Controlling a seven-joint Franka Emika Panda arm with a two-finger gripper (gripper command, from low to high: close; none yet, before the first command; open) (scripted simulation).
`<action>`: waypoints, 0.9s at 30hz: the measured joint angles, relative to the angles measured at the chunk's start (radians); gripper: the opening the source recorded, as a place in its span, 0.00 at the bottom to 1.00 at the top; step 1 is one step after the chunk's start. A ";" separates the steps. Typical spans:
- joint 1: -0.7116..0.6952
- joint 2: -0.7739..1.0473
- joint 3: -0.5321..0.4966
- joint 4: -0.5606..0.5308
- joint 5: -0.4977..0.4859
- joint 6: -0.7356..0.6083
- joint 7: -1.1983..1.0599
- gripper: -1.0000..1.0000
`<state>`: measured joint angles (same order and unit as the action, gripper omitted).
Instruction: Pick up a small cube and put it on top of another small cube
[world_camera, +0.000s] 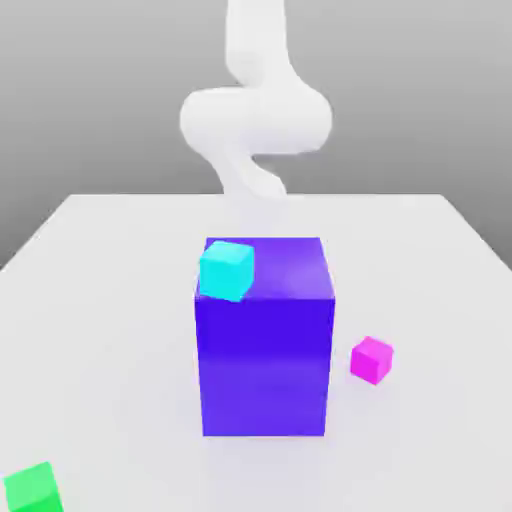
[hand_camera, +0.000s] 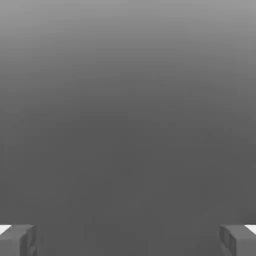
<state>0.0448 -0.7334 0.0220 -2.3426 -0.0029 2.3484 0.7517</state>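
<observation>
Item one, nearest in the exterior view: a green cube (world_camera: 32, 489) at the front corner of the worktop (world_camera: 110, 300) on the exterior view's left, partly cut by the frame edge, well apart from everything else. Item two: a big blue-purple block (world_camera: 265, 350), upright near the middle of the worktop, its front face toward the camera and its top face visible. Item three: the small cube (world_camera: 371, 359), magenta, resting on the worktop just beside the big block on the exterior view's right, low against the block's side but with a gap between them; nothing touches it and it lies free. Item four: a cyan cube (world_camera: 226, 270), sitting on top of the big block at the front corner on the exterior view's left, turned slightly askew to the block's edges. Item five: the pale worktop itself, running back to a straight far edge against a grey backdrop. Item six, farthest: my white arm (world_camera: 255, 120), rising behind the block with a bulky curved joint above the far edge. Item seven, from my hand view: my gripper (hand_camera: 128, 240), released and spread wide, its two grey fingertips (hand_camera: 17, 240) at opposite sides with plain grey between them, grasping nothing.
</observation>
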 joint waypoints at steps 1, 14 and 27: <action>0.023 0.034 0.008 -0.030 0.005 0.028 -0.020 0.50; 0.305 0.431 0.124 -0.450 0.069 0.381 -0.231 0.50; 0.527 0.907 0.032 -0.621 -0.015 0.790 -0.179 0.50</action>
<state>0.5718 0.1735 0.0540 -2.9636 -0.0176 3.1384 0.5724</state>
